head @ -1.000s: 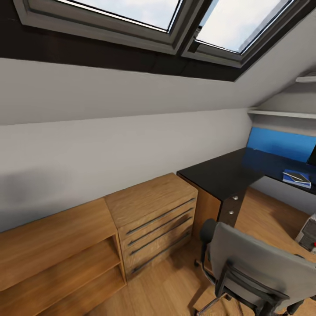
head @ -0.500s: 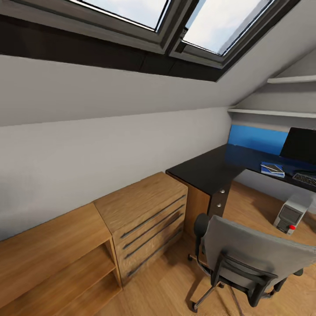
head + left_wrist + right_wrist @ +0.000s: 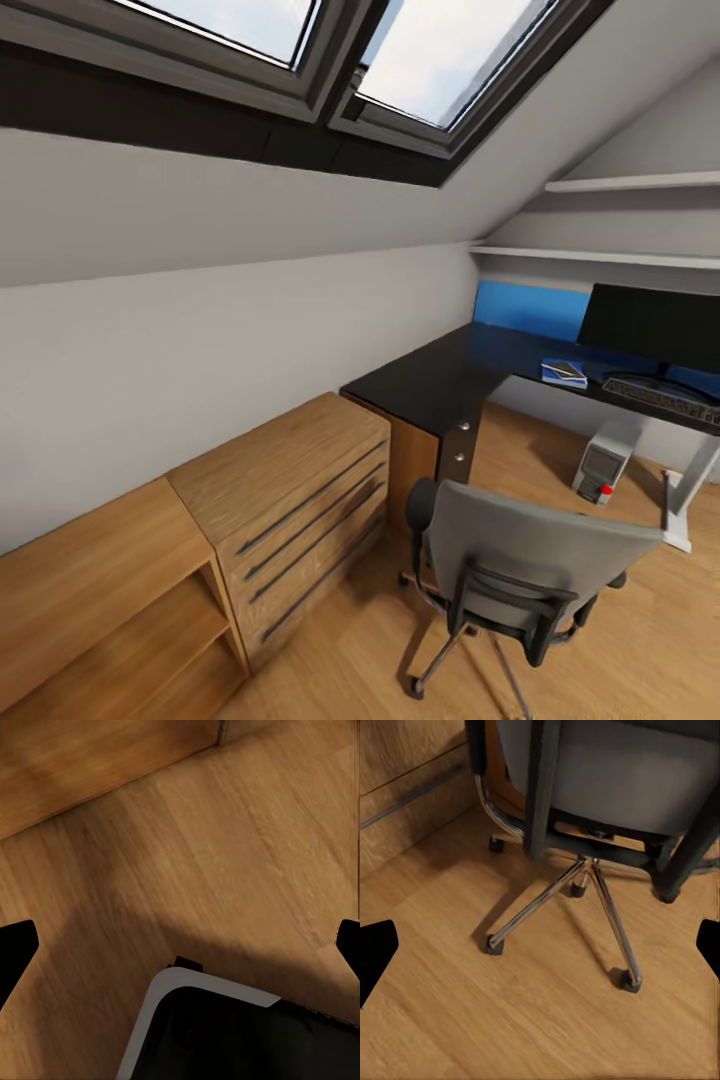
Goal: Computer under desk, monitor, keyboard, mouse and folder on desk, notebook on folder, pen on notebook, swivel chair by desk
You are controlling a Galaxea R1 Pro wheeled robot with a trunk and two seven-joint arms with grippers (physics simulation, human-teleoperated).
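both grippers, left and right, open wide, empty, over bare floor. step: approach. chair stands near desk; folder on desk beside monitor and keyboard; computer underneath. next: likely close in on chair.

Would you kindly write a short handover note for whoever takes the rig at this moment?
Left gripper and right gripper: both open, empty, over wood floor.
Monitor and keyboard are on the desk; a blue book-like item lies on the desk left of the keyboard, too small to identify.
Computer stands under the desk.
Swivel chair is close to the desk, its back toward the robot, seat hidden.
Mouse placement too small to judge.
Left: check the seat, confirm folder, notebook and pen stack.
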